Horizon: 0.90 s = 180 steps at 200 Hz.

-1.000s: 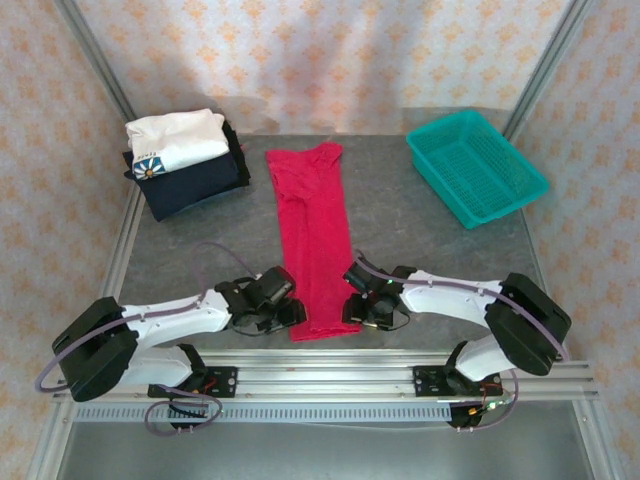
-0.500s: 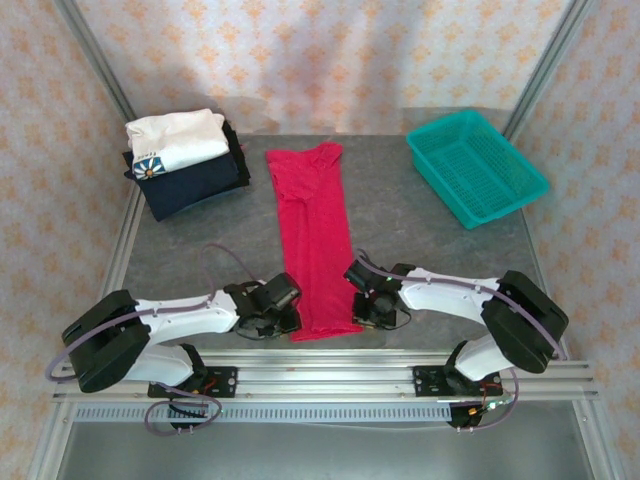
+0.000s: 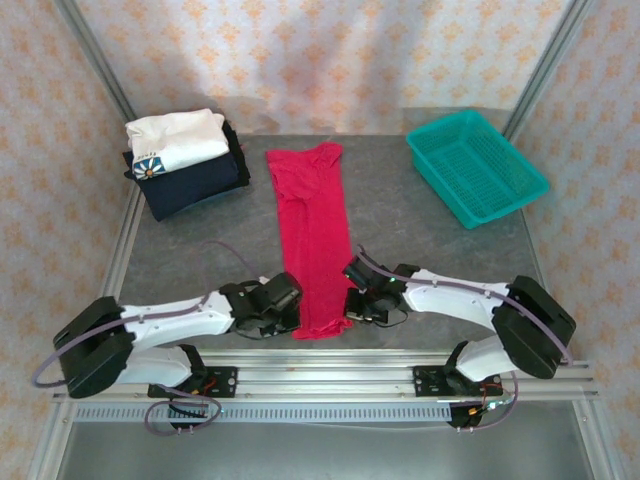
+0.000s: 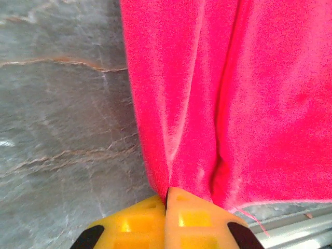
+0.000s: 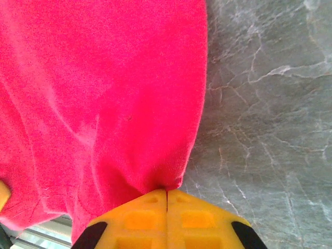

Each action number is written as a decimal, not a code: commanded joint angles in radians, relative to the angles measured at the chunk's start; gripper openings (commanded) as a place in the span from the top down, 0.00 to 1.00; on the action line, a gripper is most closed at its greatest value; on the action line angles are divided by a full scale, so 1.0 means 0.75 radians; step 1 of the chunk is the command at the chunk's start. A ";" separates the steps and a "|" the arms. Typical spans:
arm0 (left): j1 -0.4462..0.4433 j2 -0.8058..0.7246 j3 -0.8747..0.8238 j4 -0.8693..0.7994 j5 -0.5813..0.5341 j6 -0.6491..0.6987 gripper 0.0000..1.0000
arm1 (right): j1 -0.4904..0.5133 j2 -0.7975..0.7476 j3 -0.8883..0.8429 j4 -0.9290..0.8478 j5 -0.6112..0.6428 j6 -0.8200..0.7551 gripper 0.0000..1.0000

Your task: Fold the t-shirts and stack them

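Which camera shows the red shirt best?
The top external view: the red shirt lies there full length, a long narrow strip from collar to near hem. Each wrist view gives a close-up of one near corner, pinched between shut jaws.

The grey marbled tabletop (image 3: 400,240) carries a red t-shirt (image 3: 312,230) laid as a long strip mid-table, a teal basket (image 3: 510,148) far right, a navy shirt (image 3: 195,185) far left.

Top camera overlooks the whole table (image 3: 420,240); both wrist cameras look down closely at the red t-shirt (image 3: 315,240).
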 commanded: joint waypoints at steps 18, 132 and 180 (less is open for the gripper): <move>-0.024 -0.165 -0.053 -0.111 -0.095 -0.036 1.00 | 0.028 -0.117 -0.015 -0.122 0.020 0.024 1.00; -0.090 -0.386 0.088 -0.427 -0.211 -0.063 1.00 | 0.139 -0.313 0.123 -0.312 0.149 0.137 1.00; 0.245 -0.310 0.301 -0.469 -0.071 0.177 1.00 | -0.138 -0.159 0.429 -0.434 0.062 -0.118 1.00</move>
